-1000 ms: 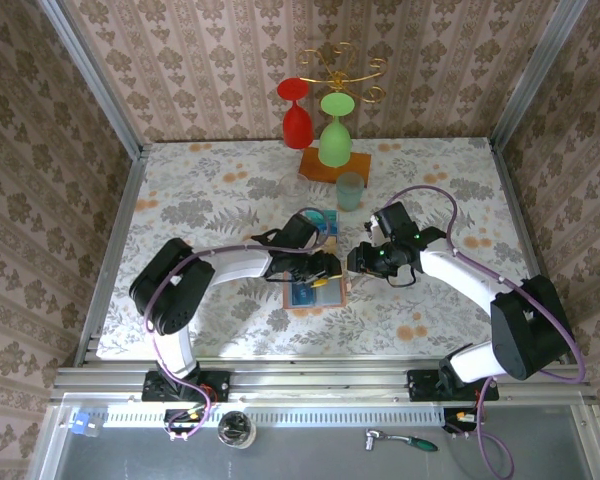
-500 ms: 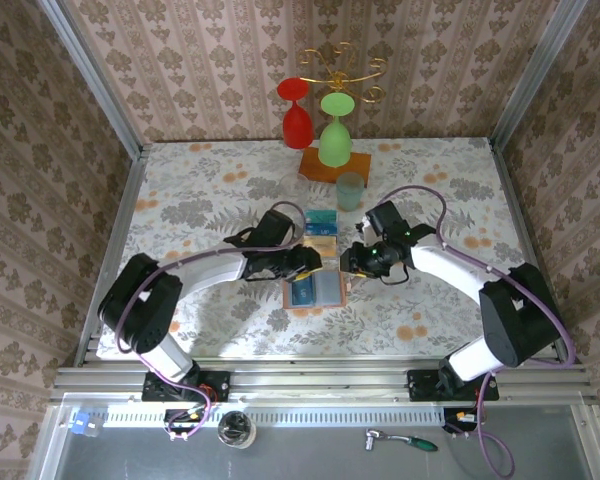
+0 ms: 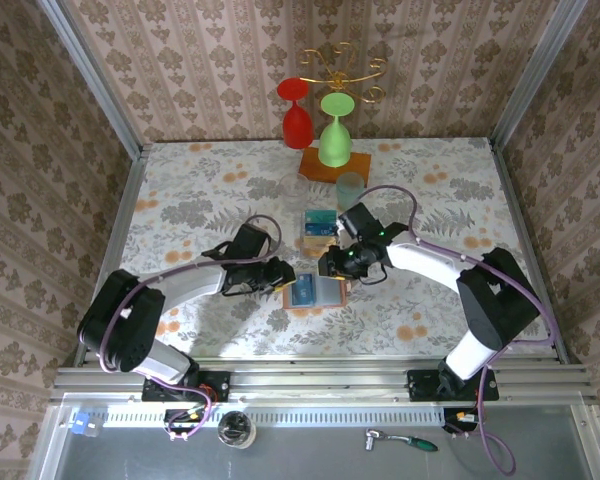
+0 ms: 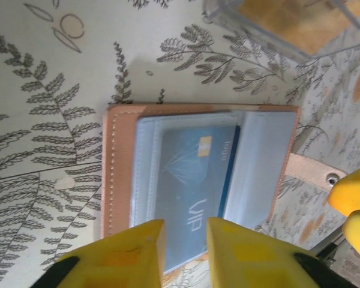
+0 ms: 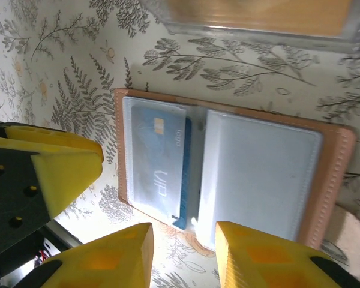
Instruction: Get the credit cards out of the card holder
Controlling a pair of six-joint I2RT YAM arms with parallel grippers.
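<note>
The card holder (image 3: 326, 293) lies open on the flowered table, tan leather rim (image 4: 116, 168) around grey-blue pockets. A teal-blue credit card (image 4: 192, 174) marked VIP sits in one pocket (image 5: 157, 157); the other pocket (image 5: 258, 174) looks empty. More credit cards (image 3: 321, 224) stand in a clear plastic case just behind the holder. My left gripper (image 3: 281, 280) hovers at the holder's left edge, its yellow jaws (image 4: 186, 243) a narrow gap apart, nothing between them. My right gripper (image 3: 332, 266) hangs over the holder's far edge, open (image 5: 183, 255), nothing held.
An orange-brown wooden block (image 3: 334, 164) carries a gold rack with a red glass (image 3: 297, 122) and a green glass (image 3: 334, 140). A clear tumbler (image 3: 350, 190) stands in front of it. The two grippers are close together; the left gripper's finger (image 5: 54, 165) shows in the right wrist view.
My left gripper has drawn back leftward to the holder's left edge and its jaws have narrowed. My right gripper has moved left, to above the holder.
</note>
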